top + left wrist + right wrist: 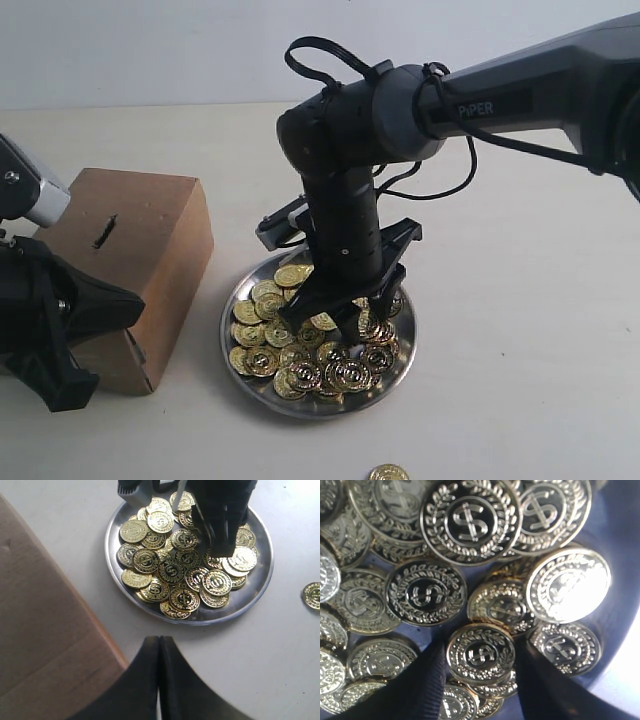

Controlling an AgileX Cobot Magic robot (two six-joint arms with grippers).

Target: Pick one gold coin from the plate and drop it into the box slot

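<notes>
The shiny silver plate (300, 410) holds a heap of gold coins (300, 350). My right gripper (358, 322) points straight down into the heap near the plate's right side. Its jaws stand open, and its two black fingers (425, 680) flank one gold coin (480, 652) that lies flat on top of others. The brown cardboard box (150, 230) stands left of the plate, with its dark slot (104, 232) on the top face. My left gripper (159, 640) is shut on nothing and hovers in front of the box, at its near corner.
One stray gold coin (388, 472) lies on the pale table in front of the plate, also visible in the left wrist view (312, 596). The right arm and its cables reach in from the upper right.
</notes>
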